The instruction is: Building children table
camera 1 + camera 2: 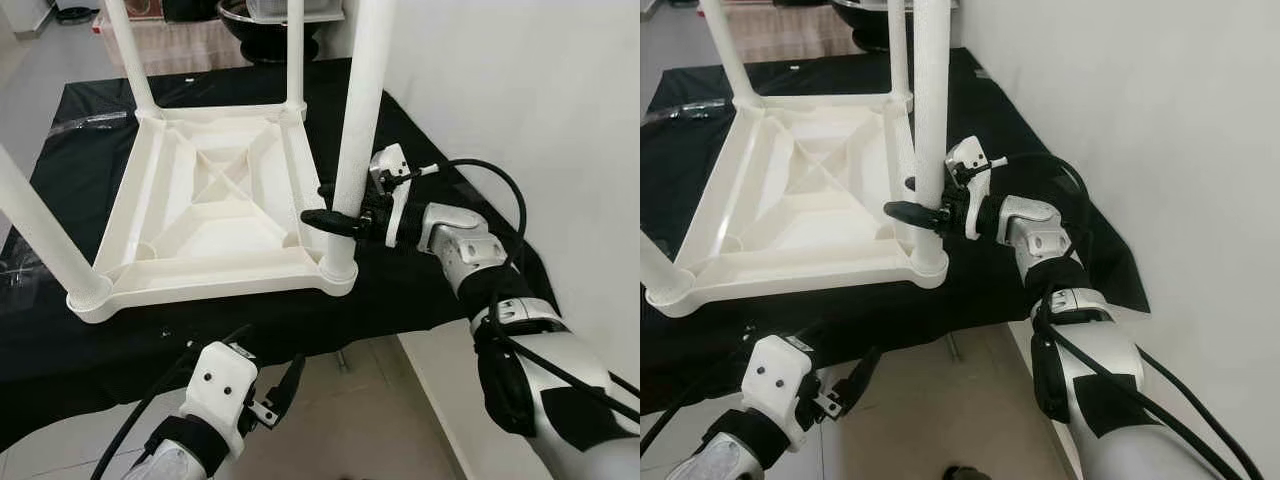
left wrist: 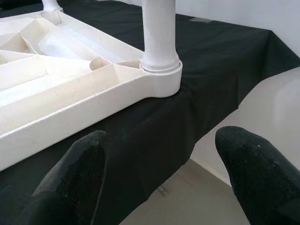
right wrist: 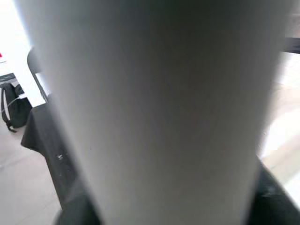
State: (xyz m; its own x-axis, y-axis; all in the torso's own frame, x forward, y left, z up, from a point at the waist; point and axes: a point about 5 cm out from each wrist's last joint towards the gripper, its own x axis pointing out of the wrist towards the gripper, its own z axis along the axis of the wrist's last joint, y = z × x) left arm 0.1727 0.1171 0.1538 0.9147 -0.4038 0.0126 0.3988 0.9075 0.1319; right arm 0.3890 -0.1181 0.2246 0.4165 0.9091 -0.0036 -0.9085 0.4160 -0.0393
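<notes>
Low in front, left pincer (image 1: 283,392) hangs spread; right pincer (image 1: 335,222) pinches the light, stiff, smooth white plastic table leg (image 1: 357,130) near its socket.

A white plastic children's table (image 1: 790,215) lies upside down on a black cloth (image 1: 1040,190), its legs pointing up. The right gripper (image 1: 925,212) clasps the near-right leg (image 1: 930,120) just above its socket, black fingers on either side of it. The left gripper (image 1: 855,380) hangs in front of the cloth's front edge, above a tan floor (image 1: 940,420).
</notes>
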